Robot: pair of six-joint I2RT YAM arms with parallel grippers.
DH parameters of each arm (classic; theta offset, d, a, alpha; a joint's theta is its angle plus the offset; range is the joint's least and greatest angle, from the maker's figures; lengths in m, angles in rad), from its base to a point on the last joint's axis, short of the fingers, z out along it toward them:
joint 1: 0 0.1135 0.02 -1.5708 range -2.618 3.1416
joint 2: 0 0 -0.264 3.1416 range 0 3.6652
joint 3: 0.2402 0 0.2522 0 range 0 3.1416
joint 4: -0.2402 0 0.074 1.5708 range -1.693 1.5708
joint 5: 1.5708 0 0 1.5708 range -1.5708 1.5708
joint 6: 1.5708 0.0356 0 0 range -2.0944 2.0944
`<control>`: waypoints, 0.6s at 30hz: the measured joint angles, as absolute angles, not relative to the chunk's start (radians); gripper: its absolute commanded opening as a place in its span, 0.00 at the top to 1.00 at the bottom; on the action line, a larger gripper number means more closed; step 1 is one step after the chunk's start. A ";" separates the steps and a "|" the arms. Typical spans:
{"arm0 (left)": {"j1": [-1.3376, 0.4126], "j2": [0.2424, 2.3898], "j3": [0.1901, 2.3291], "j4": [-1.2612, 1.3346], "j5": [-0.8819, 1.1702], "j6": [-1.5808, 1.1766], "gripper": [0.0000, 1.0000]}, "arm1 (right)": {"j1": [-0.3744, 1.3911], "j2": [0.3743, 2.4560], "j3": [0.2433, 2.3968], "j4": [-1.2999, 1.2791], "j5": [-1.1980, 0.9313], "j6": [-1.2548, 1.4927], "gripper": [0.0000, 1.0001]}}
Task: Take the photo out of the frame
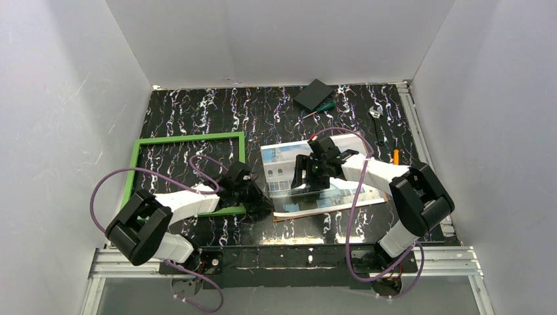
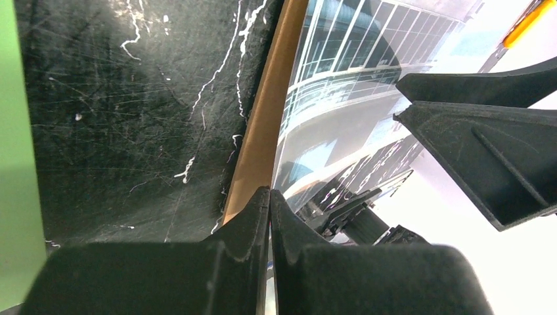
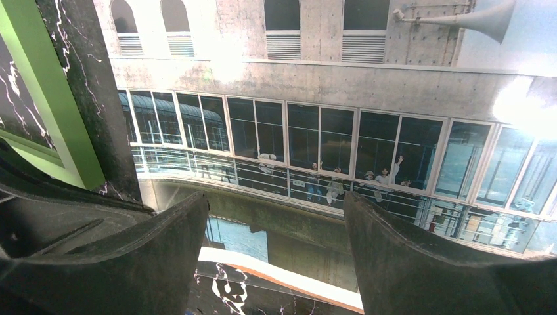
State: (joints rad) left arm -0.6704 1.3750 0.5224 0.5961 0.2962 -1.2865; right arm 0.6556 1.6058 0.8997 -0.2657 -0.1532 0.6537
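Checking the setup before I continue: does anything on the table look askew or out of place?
The photo lies crooked to the edges of the table and shifted on its brown backing board, whose edge peeks out along the near side.

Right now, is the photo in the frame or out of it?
Out. The photo lies beside the frame, to its right; inside the frame only the table shows.
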 measured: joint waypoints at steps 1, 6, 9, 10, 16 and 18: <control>-0.670 1.376 0.524 0.598 0.297 -1.286 0.88 | 0.657 1.608 0.902 -0.268 -0.153 0.652 0.16; -0.670 1.388 0.527 0.617 0.302 -1.283 0.78 | 0.661 1.615 0.913 -0.281 -0.146 0.650 0.16; -0.670 1.398 0.527 0.635 0.306 -1.286 0.79 | 0.662 1.618 0.916 -0.284 -0.145 0.649 0.16; -0.670 1.405 0.527 0.641 0.307 -1.288 0.79 | 0.662 1.619 0.918 -0.286 -0.145 0.649 0.16; -0.670 1.451 0.527 0.692 0.320 -1.307 0.91 | 0.662 1.627 0.927 -0.288 -0.149 0.650 0.16; -0.670 1.457 0.527 0.704 0.324 -1.311 0.96 | 0.663 1.630 0.929 -0.285 -0.152 0.650 0.16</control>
State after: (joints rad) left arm -0.6704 1.4570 0.5266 0.7036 0.3237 -1.3109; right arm 0.6632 1.6299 0.9287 -0.2852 -0.1524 0.6498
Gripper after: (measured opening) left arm 0.108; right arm 0.836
